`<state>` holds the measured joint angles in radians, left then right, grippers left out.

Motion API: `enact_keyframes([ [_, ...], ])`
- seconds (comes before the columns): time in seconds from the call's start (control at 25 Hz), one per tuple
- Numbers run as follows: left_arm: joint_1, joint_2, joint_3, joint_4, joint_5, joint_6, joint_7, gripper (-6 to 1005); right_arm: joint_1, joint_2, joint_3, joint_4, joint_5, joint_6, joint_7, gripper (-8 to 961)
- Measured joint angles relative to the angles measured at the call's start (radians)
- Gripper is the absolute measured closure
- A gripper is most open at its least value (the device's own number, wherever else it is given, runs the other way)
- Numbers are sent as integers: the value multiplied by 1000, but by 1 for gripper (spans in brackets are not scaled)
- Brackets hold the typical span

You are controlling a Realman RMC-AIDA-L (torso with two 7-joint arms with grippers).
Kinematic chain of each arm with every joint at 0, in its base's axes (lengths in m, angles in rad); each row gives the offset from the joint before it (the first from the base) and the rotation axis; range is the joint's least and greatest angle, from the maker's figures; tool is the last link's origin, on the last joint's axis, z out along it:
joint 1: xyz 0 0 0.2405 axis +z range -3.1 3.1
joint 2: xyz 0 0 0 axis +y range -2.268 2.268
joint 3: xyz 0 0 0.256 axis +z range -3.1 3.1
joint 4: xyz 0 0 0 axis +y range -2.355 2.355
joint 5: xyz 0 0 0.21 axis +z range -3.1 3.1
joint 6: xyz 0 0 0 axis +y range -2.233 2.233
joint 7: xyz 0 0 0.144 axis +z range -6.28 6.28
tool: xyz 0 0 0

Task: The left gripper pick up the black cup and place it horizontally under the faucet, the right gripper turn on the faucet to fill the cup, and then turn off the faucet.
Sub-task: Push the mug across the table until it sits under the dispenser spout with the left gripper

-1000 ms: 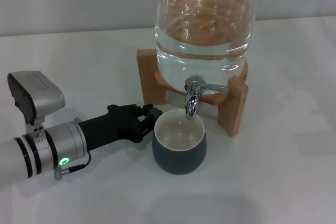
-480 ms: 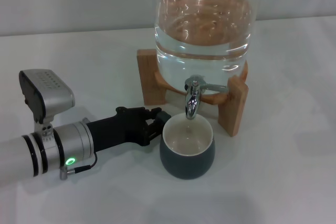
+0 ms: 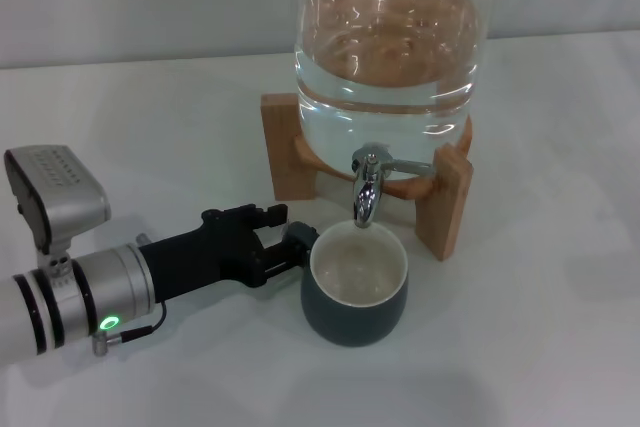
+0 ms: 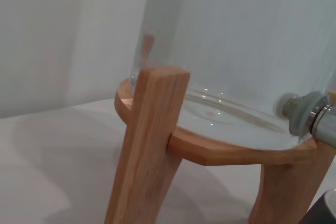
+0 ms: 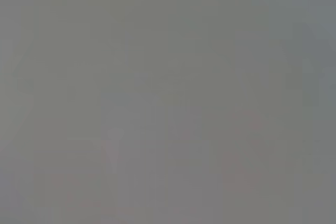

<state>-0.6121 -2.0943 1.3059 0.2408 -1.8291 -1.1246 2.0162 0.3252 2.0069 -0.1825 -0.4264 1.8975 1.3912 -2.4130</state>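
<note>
The black cup stands upright on the white table with its cream inside showing, directly below the faucet's chrome spout. Its handle points towards my left gripper. That gripper lies low on the table to the cup's left, open, its fingertips either side of the handle. In the left wrist view I see the faucet's base and a sliver of the black cup. No water runs from the spout. The right gripper is out of view; the right wrist view shows only flat grey.
The glass water dispenser sits on a wooden stand behind the cup, with the stand's legs close to my left wrist camera. White table stretches in front and to the right.
The left gripper first carried the cup a little to the right under the spout. Then its fingers spread and the arm drew back to the left, leaving the cup standing.
</note>
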Motion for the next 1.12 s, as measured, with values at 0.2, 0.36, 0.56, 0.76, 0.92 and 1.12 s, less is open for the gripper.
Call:
enact_keyframes([
  [0.2, 10, 2, 20, 10, 2, 9, 0, 482, -1, 0, 0, 0, 0, 1, 0, 128],
  [0.36, 7, 2, 37, 10, 3, 27, -2, 391, -2, -1, 0, -1, 0, 2, 0, 128],
  [0.56, 10, 2, 40, 9, 3, 32, -3, 284, -2, 0, 2, -4, 0, 1, 0, 128],
  [0.76, 26, 2, 40, 12, 3, 22, -4, 291, -6, -2, 2, -7, 0, -2, -1, 128],
  [0.92, 48, 2, 39, 22, 4, 4, -3, 292, -7, -3, 2, -10, 0, -4, -1, 128],
  [1.12, 111, 6, 39, 84, 2, -25, 0, 293, -13, -5, 2, -11, 0, -5, -1, 128],
])
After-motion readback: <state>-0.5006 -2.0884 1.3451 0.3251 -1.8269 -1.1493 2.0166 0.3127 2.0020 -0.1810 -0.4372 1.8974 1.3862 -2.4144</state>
